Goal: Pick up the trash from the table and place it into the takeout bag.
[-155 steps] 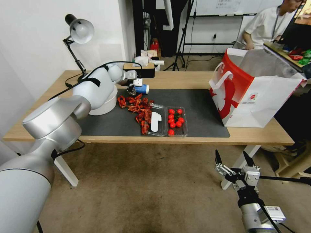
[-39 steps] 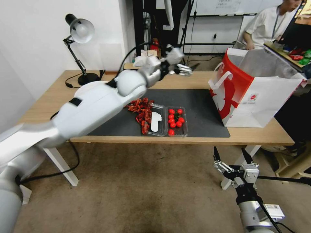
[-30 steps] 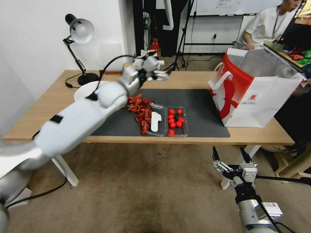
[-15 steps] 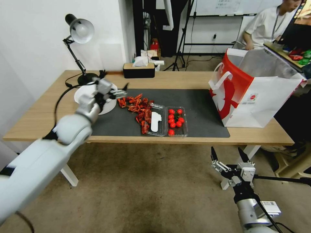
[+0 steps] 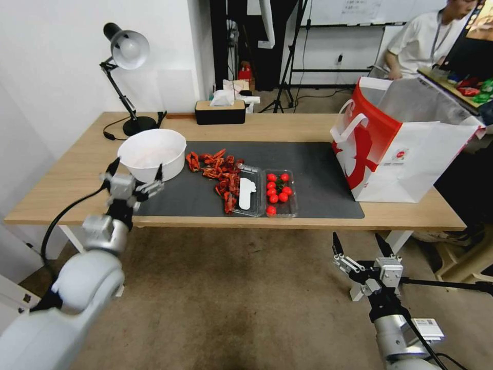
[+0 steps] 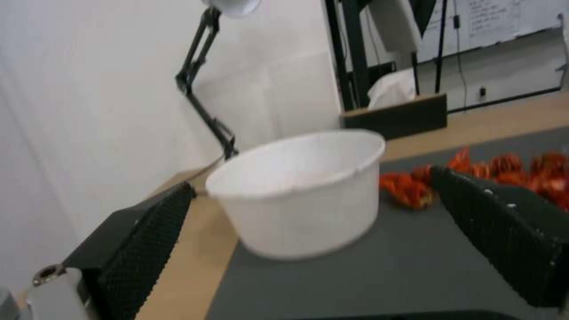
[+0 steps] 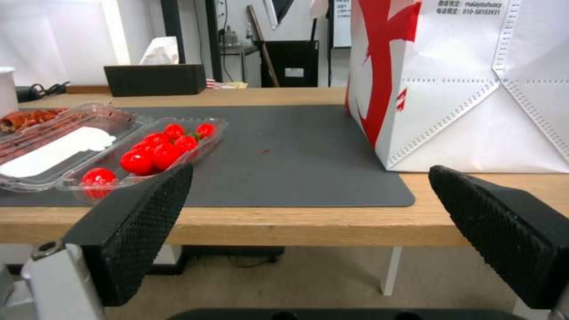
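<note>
While the left claw (image 5: 134,172) hangs with its fingers spread apart and empty at the near left edge of the bench (image 5: 287,126), a white round bowl (image 5: 152,154) stands just beyond it on the left end of the dark grey mat (image 5: 318,169). In the left wrist view the same bowl (image 6: 299,191) sits between the two black fingertips (image 6: 145,231), not touched by either. To the bowl's right lies a loose heap of red shell scraps (image 5: 218,167), reaching up to a clear two-part tray (image 5: 262,192); one compartment holds a white insert and more red scraps, the other about eight cherry tomatoes (image 5: 277,191). The one takeout bag (image 5: 411,149) stands upright and open at the right end of the bench, red side panel facing the tray, well apart from it with bare mat between. Along the far edge stand one black desk lamp (image 5: 126,49) and one black tissue box (image 5: 220,110). The right claw (image 5: 362,252) is held in front of the bench, a little above the height of its top, fingers wide apart and holding nothing; its wrist view looks level across the bench edge at the tomatoes (image 7: 157,149) and the bag (image 7: 474,89).
</note>
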Controlling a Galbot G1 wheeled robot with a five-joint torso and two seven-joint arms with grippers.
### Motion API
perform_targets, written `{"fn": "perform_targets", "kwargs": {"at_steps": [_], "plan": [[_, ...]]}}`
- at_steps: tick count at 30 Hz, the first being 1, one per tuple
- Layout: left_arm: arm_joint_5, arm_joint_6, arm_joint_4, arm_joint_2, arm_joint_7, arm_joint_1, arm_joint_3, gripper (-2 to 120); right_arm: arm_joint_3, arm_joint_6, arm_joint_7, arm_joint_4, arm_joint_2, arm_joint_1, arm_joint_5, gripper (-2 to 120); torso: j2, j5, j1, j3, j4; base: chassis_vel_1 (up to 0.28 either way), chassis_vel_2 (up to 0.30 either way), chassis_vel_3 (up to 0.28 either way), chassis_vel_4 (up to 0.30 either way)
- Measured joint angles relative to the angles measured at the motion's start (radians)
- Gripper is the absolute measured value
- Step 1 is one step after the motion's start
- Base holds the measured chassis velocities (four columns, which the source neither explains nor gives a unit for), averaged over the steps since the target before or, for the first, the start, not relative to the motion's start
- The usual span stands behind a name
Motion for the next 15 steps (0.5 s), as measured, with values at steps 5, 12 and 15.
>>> {"fn": "perform_targets", "kwargs": {"at_steps": [5,12,15], "plan": [[0.035,-0.048,-0.001,-0.076,-0.01,0.087,-0.004,100,-0.002,0.0,-0.001,-0.004,-0.005,0.005,0.01,100,0.0,-0.0001,0.0,0.0,-0.0005,0.0,0.0,0.0,0.0],[0.059,-0.106,0.025,-0.134,-0.011,0.142,0.021,100,-0.01,0.0,-0.028,-0.011,-0.018,0.017,0.032,100,0.0,-0.0001,0.0,0.0,-0.0004,0.0,0.0,0.0,0.0],[0.067,-0.118,0.044,-0.142,-0.009,0.141,0.037,100,-0.012,0.001,-0.053,-0.015,-0.024,0.023,0.043,100,0.0,-0.0001,0.0,0.0,-0.0006,0.0,0.0,0.0,0.0]]}}
